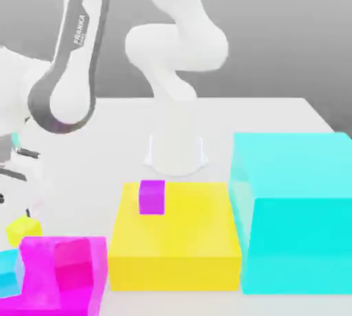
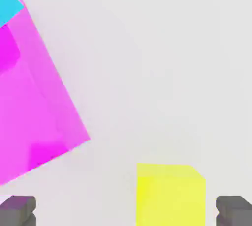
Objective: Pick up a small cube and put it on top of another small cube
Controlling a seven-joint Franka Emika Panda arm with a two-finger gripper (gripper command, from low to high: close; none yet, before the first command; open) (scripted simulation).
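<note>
The small cube point(image 1: 24, 229) is a tiny bright-yellow one on the white table, near the exterior view's left edge, just behind the magenta block point(image 1: 62, 273). In the hand view the same yellow cube point(image 2: 170, 195) lies between my two grey fingertips point(image 2: 18, 209), closer to one of them and touching neither. My gripper point(image 2: 126, 210) is open and hangs above the cube with nothing in it. The arm's hand point(image 1: 15, 163) reaches down at the exterior view's left edge. A small purple cube point(image 1: 152, 196) sits on the large flat yellow block point(image 1: 175, 235).
A big cyan block point(image 1: 295, 211) stands at the exterior view's right, beside the flat yellow block. A small cyan piece point(image 1: 8, 272) sits against the magenta block point(image 2: 34, 112), close to the yellow cube. The robot base point(image 1: 176, 150) rises behind.
</note>
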